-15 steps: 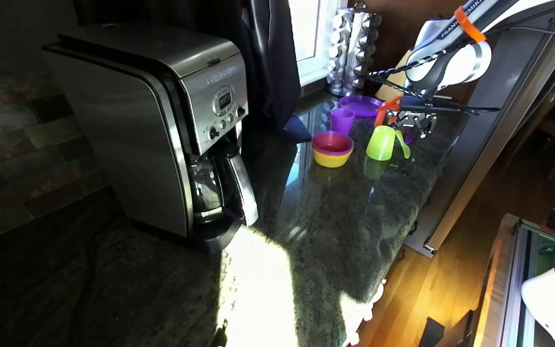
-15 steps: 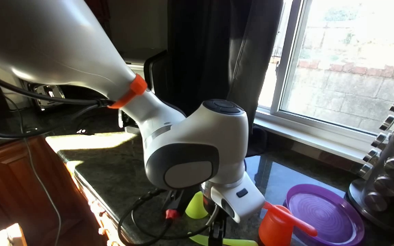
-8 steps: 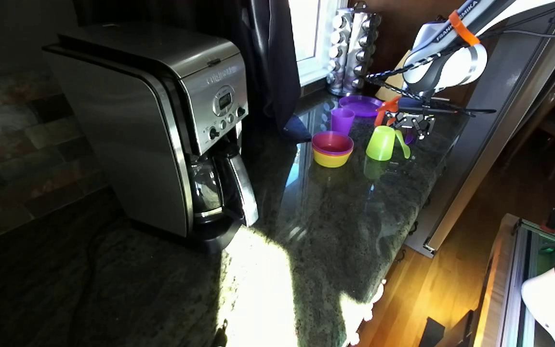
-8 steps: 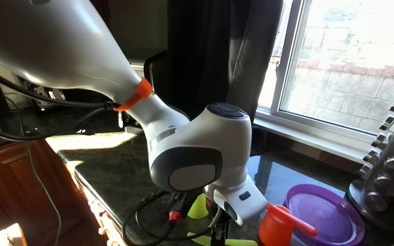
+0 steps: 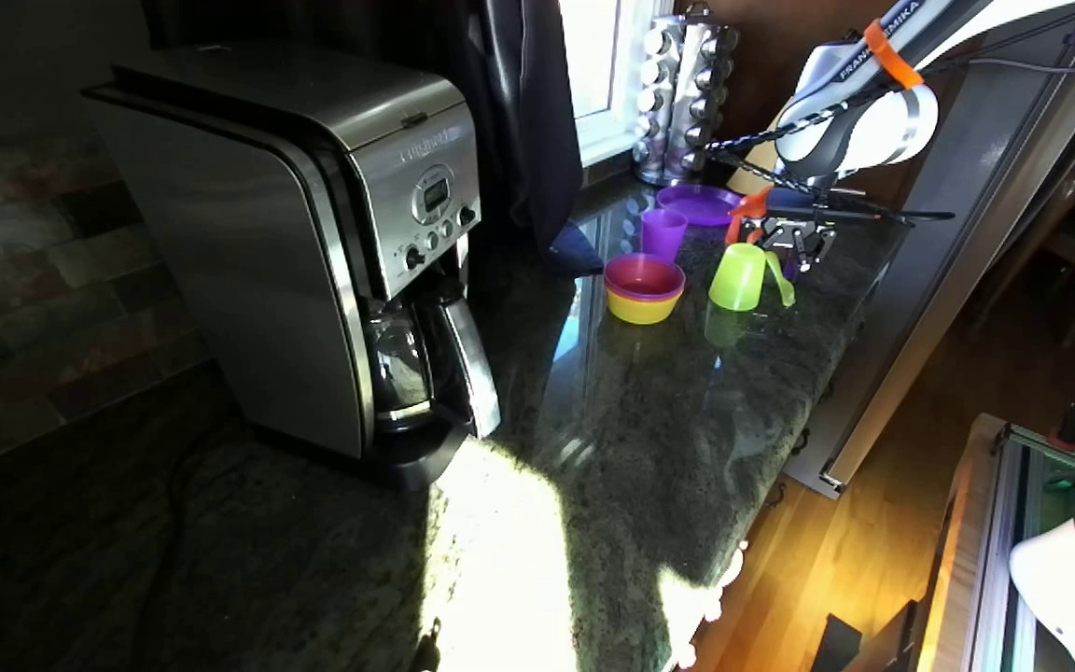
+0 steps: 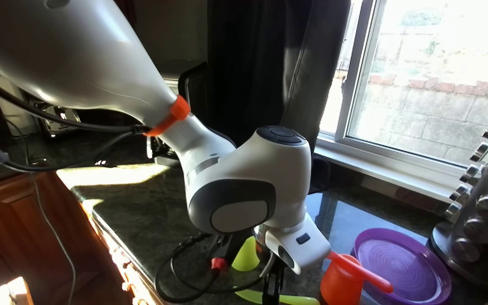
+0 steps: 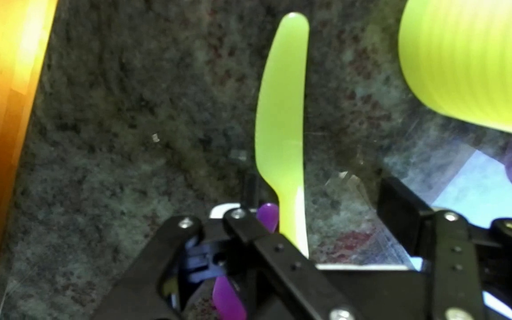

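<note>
Lime-green in colour, the knife [image 7: 282, 120] lies on the dark stone counter [image 7: 127, 146]; in the wrist view it sits left of the lime cup [image 7: 474, 58], apart from it. Lower-left of the cup, the gripper [image 7: 320, 200] has its jaws spread; the knife's handle runs between them; contact cannot be determined. A purple utensil [image 7: 229, 300], farther from the cup, is partly hidden by the gripper. In an exterior view, stacked bowls [image 5: 643, 303] and a purple tumbler [image 5: 663, 235] stand left of the cup; the coffee maker [image 5: 248, 252] is well apart from it. In an exterior view, an orange cup [image 6: 339, 284] and a purple plate [image 6: 400, 267] are right of the lime cup, which the arm [image 6: 244, 169] partly covers.
</note>
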`<state>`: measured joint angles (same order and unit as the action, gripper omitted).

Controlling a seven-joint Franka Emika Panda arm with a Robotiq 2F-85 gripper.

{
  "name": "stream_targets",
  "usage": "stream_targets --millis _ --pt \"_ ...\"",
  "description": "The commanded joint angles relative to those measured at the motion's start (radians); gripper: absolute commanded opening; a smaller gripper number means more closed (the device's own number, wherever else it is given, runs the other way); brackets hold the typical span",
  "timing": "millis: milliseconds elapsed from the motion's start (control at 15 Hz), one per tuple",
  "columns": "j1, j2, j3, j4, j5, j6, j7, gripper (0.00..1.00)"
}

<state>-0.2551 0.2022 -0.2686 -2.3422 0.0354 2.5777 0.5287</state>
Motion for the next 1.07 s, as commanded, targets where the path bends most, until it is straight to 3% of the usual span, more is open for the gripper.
stream_targets --millis 0,267,333,667,733,867,933,1000 --pt "0.015 0.023 -0.014 0.007 0.029 0.024 -0.009 0.56" --pt "0.022 0.021 -0.014 0.014 0.034 0.023 -0.009 0.35" --pt "0.023 0.022 -0.015 0.015 0.034 0.023 -0.009 0.40" --pt "0.023 0.021 -0.016 0.017 0.034 0.016 -0.008 0.30" --pt "0.027 0.016 -0.021 0.015 0.021 0.017 0.002 0.16" --pt "0.025 -0.001 -0.018 0.009 0.029 0.009 -0.015 0.02" --pt "0.023 -0.003 -0.017 0.009 0.032 0.005 -0.022 0.00" --pt "0.024 -0.003 -0.018 0.009 0.030 0.005 -0.021 0.04"
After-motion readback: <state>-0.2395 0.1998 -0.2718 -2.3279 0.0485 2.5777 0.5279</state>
